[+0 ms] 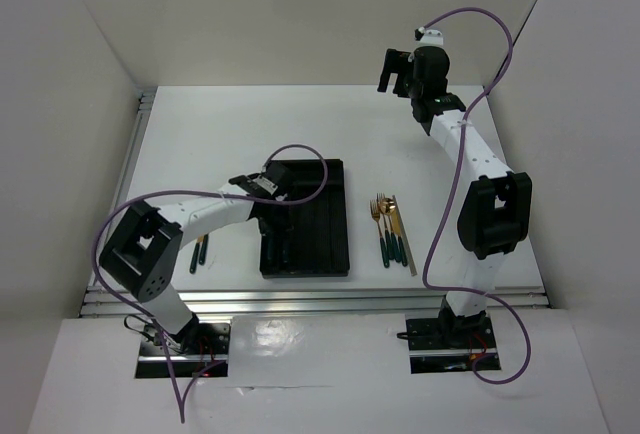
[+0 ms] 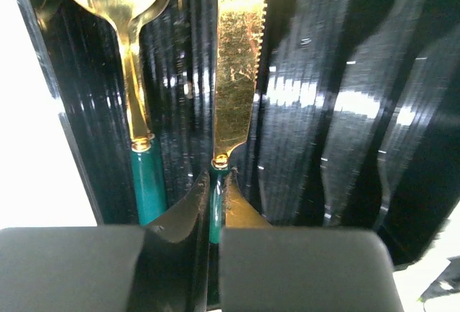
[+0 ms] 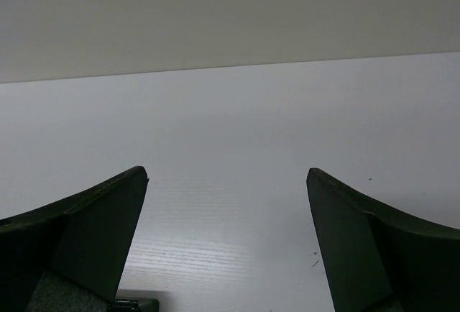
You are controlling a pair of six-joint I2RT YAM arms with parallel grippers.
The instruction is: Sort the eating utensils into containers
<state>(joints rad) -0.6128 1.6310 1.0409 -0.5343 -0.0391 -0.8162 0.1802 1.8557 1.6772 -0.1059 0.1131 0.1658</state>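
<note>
White walls enclose a white table (image 1: 240, 124), and every position below is referenced to the black compartment tray (image 1: 328, 239) at its middle. Note that the left gripper (image 2: 215, 208) sits low over the tray's left side, its jaws clamped on the dark green handle of a gold-bladed knife (image 2: 237, 75). The knife's serrated blade lies along one long compartment. In the compartment next to the knife, on its left in the wrist view, you will find a gold spoon (image 2: 136, 53) lying flat. Treat the spoon as sorted and the knife as being placed; letting go appears to be the one step outstanding for it. Observe that the right gripper (image 1: 393, 71) is raised well beyond the tray's far right corner, jaws apart and holding nothing. Just right of the tray, a cluster lies on the table: forks (image 1: 380, 216), at least one further gold-headed piece, and a thin silver piece (image 1: 411, 252). Left of the tray lie two green-handled pieces (image 1: 197, 252), type not discernible. Judge the task as at an early stage: at least two items are at the tray, and the larger share is outside it on both sides.
</note>
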